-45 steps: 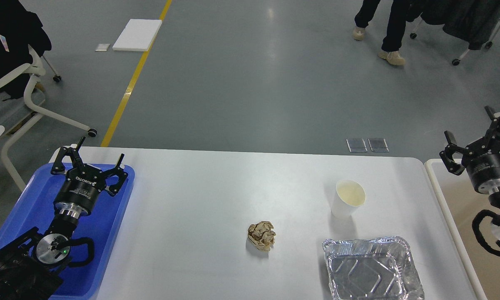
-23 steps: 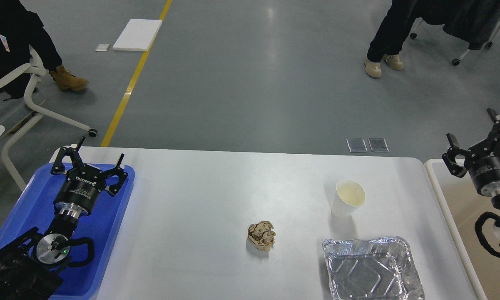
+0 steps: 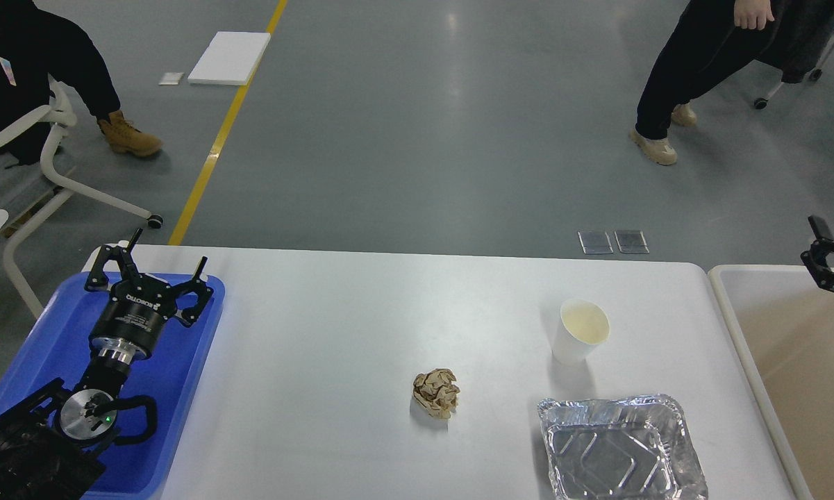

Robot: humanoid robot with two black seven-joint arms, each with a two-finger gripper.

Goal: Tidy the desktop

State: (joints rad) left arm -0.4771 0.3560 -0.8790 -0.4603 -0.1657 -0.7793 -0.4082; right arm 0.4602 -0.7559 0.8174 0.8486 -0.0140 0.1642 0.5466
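The white desktop holds a crumpled brown paper ball near the middle front. A white paper cup stands upright to its right. A shiny foil tray lies at the front right, below the cup. My left gripper is open and empty above the blue tray at the left, far from these things. My right gripper shows only as one dark finger at the right edge, above the beige bin; the rest is out of frame.
The blue tray overlaps the desktop's left end and the beige bin with a white rim stands off its right end. Beyond the table is grey floor with a white chair at the left and a person walking at the far right.
My right arm has drawn off to the right and is now almost out of view. The left arm has not moved. People in the background have shifted.
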